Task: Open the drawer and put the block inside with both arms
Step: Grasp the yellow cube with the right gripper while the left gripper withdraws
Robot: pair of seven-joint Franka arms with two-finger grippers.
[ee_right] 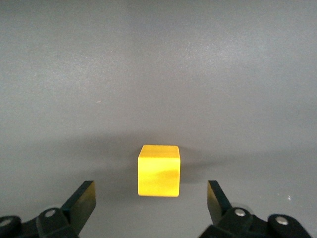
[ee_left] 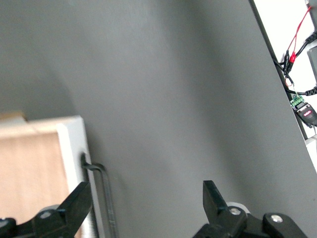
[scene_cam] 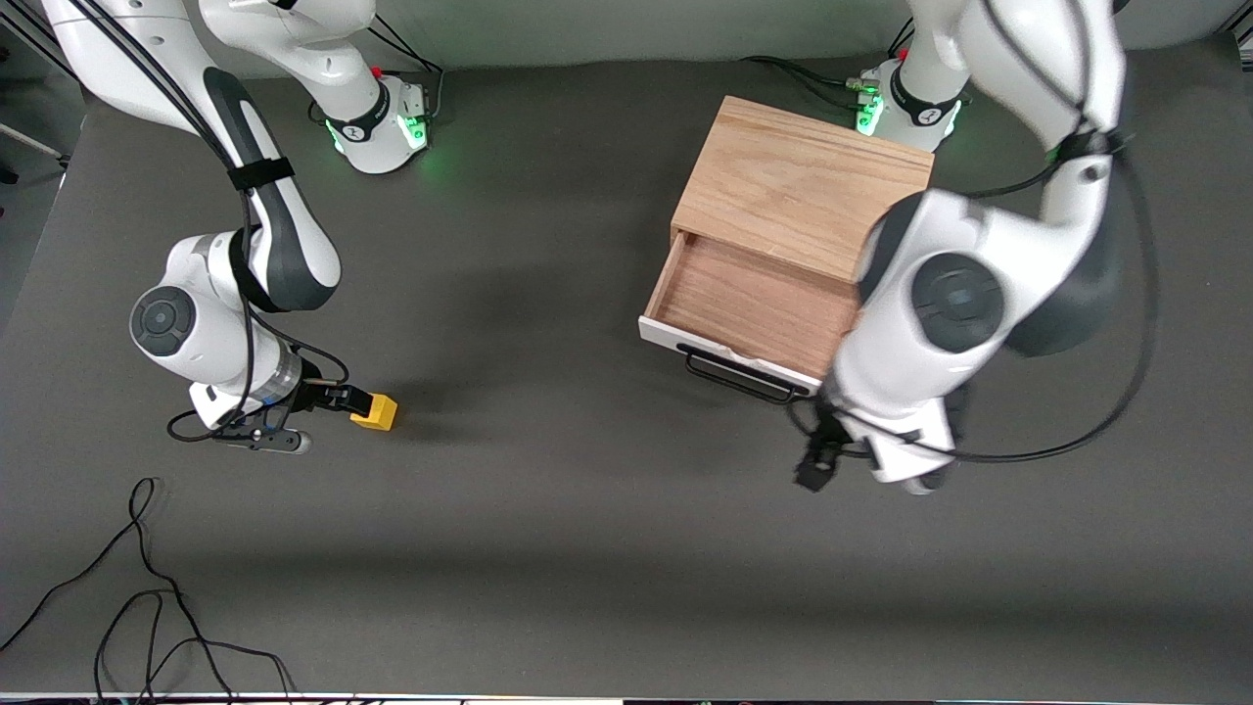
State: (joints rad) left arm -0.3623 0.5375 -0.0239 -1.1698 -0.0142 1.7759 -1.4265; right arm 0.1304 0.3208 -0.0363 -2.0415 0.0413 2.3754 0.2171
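The drawer (scene_cam: 754, 304) of the light oak cabinet (scene_cam: 803, 186) stands pulled open and empty, with its white front panel (scene_cam: 719, 354) and black wire handle (scene_cam: 739, 380) toward the front camera. My left gripper (scene_cam: 817, 460) is open just off the handle's end, holding nothing. In the left wrist view (ee_left: 147, 201) the handle (ee_left: 106, 198) and white panel (ee_left: 74, 158) lie beside one finger. The yellow block (scene_cam: 375, 411) sits on the table toward the right arm's end. My right gripper (scene_cam: 333, 421) is open and well above it. In the right wrist view (ee_right: 150, 201) the block (ee_right: 158, 170) lies just ahead of the fingertips.
The dark grey table mat (scene_cam: 587, 509) spreads between the block and the cabinet. Loose black cables (scene_cam: 147, 587) lie near the front edge toward the right arm's end. The left arm's elbow (scene_cam: 959, 304) hangs over one corner of the drawer.
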